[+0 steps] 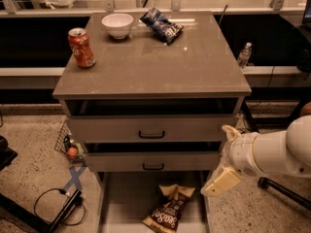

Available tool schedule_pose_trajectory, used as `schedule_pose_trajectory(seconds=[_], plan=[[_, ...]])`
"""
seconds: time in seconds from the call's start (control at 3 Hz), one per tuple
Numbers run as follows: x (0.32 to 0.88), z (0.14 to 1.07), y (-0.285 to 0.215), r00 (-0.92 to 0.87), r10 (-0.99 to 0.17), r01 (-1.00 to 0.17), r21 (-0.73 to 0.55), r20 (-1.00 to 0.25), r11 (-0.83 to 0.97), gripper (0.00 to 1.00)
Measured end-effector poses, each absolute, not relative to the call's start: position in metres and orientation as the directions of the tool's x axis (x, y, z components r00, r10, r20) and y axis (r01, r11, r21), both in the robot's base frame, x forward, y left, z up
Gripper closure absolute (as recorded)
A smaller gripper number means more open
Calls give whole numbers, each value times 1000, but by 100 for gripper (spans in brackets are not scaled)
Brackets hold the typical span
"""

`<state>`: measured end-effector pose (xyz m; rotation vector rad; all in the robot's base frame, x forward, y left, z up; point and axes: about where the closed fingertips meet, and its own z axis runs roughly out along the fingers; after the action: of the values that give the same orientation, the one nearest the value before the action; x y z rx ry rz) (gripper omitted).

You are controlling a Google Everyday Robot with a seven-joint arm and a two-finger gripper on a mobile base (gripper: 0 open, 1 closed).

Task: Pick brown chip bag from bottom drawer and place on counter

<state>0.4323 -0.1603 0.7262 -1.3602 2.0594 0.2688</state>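
Note:
The brown chip bag [167,210] lies in the open bottom drawer [125,204], toward its right half, with white script lettering facing up. My white arm reaches in from the right, and the gripper [221,181] hangs just right of the drawer's right rail, above and to the right of the bag and apart from it. The counter [160,67] is the glossy grey-brown cabinet top above.
On the counter stand an orange soda can [81,47], a white bowl [117,24] and a dark-blue snack bag [161,25]. Two upper drawers [151,130] have black handles. A water bottle [244,55] stands at the right; a basket [68,145] and cables [58,204] lie at the left.

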Motion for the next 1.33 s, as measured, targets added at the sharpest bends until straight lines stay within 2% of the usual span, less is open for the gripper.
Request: schedule_pose_trajectory(seconds=[0.67,1.0,1.33], plan=[[443,693,-159,-301,-718,-862,-144,-627,486,0],[446,590,-150,-410,-671,-839,-34,-618,544,0],[446,465,-146,-494,-633,-799,25,-596,600,0]])
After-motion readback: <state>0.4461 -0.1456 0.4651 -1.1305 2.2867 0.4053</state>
